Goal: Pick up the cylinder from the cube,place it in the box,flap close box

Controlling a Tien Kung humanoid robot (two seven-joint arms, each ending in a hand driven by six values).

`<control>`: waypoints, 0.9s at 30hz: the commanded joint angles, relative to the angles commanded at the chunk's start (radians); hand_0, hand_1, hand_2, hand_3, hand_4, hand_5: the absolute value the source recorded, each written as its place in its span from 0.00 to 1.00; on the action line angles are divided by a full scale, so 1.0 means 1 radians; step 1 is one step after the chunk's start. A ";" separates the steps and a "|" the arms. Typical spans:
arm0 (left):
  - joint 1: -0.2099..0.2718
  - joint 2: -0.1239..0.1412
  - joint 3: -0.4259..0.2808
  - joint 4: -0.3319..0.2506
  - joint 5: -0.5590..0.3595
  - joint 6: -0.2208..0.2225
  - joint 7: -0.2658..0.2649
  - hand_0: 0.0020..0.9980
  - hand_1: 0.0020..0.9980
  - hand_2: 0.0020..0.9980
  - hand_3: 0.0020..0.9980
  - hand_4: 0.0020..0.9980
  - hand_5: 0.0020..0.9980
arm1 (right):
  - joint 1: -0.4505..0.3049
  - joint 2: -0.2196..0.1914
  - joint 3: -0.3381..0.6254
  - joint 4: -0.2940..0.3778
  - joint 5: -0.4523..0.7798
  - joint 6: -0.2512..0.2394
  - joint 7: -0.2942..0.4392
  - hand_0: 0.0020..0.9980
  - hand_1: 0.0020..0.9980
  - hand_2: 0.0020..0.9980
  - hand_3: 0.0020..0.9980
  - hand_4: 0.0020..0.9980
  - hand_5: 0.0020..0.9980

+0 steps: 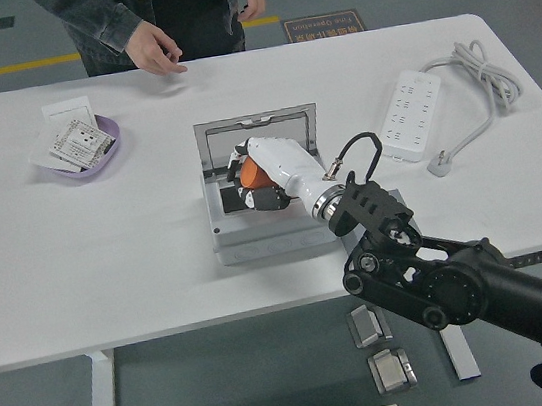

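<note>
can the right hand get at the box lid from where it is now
Probably yes. The right hand is over the open box, shut on the orange cylinder, and the raised lid stands just behind it with nothing between. It would need to drop the cylinder first.

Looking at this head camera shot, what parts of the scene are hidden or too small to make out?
- Head view: the gray box interior is mostly covered by the right robot hand.
- The orange cylinder shows only partly between the fingers; whether it touches the box floor is unclear.
- Print on the cards in the purple tray is too small.
- The person is cut off by the top edge.
- The left arm is out of frame.
</note>
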 joint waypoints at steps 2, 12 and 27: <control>-0.002 0.000 0.001 0.000 0.001 -0.001 -0.002 0.64 0.64 0.47 0.61 0.68 0.31 | 0.002 0.000 -0.003 -0.003 -0.005 -0.002 0.008 0.31 0.21 0.29 0.37 0.02 0.01; -0.012 0.000 0.003 0.000 0.007 -0.003 -0.004 0.64 0.64 0.47 0.61 0.68 0.32 | 0.017 -0.009 -0.011 -0.031 -0.044 -0.016 0.039 0.57 0.47 0.53 0.70 0.71 0.26; -0.018 -0.001 0.004 0.000 0.013 -0.007 -0.003 0.64 0.64 0.47 0.61 0.68 0.32 | 0.024 -0.022 -0.031 -0.060 -0.048 -0.035 0.066 0.66 0.53 0.54 0.73 0.85 0.28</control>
